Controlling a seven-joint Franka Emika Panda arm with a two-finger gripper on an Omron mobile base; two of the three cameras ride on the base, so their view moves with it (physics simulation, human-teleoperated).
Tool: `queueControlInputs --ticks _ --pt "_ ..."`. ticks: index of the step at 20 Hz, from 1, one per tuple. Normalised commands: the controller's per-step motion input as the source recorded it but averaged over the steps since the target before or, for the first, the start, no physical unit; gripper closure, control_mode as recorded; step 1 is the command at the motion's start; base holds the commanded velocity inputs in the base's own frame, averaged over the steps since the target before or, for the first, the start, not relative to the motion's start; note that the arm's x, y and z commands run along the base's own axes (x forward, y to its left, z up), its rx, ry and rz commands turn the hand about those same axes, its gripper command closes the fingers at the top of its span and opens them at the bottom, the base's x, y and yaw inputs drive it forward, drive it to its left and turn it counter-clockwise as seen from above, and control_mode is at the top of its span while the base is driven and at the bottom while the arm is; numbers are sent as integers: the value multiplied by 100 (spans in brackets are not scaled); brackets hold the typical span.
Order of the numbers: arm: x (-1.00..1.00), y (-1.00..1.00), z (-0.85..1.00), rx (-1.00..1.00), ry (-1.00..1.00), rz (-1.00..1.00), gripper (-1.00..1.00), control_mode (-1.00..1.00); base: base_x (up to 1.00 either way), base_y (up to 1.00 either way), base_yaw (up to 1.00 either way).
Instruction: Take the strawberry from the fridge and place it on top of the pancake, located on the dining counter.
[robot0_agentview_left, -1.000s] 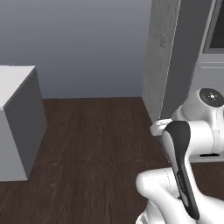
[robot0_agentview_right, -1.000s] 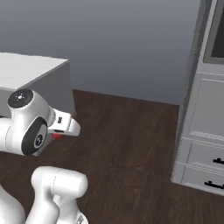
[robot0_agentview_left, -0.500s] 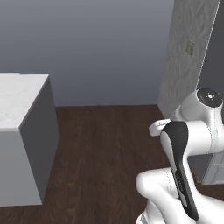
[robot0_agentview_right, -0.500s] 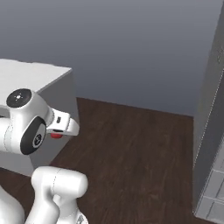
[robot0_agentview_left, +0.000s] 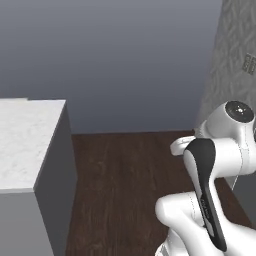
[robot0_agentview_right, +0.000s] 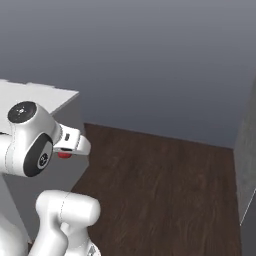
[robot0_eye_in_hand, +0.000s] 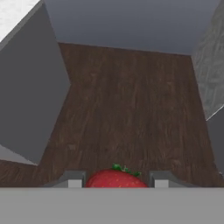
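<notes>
Gripping the strawberry (robot0_eye_in_hand: 114, 179), the gripper (robot0_eye_in_hand: 114, 180) has its two fingers (robot0_eye_in_hand: 72, 179) pressed in on either side of the berry; red body with green leaves at the top, seated right between the tips in the hand view. From the right base view the berry (robot0_agentview_right: 64, 155) shows as a red spot tucked under the white hand, carried well above the floor.

Beyond the fingers: dark wood-plank floor (robot0_eye_in_hand: 127, 100), boards running away from the tips toward a plain blue-grey wall (robot0_eye_in_hand: 127, 24). Nothing lying on the boards.

Left of the fingers and ahead: the dining counter (robot0_agentview_left: 25, 145), white marble-look top with faint grey veins, on a flat grey side panel (robot0_eye_in_hand: 30, 92) that drops to the floor. Only a corner of the top visible in the hand view. Cannot see a pancake on the visible stretch of slab.

Right of the fingers: a textured grey panel (robot0_eye_in_hand: 212, 65) standing upright, its lower edge meeting the floor; in the left base view it (robot0_agentview_left: 235, 65) carries a small pale plate high up.
</notes>
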Motion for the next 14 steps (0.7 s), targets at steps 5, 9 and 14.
queueControlInputs --ticks 5,9,14 --pt "0 0 0 0 0 0 100 100 100 24 -6" --pt "0 0 0 0 0 0 100 100 100 3 -1" --pt "0 0 0 0 0 0 100 100 100 0 0"
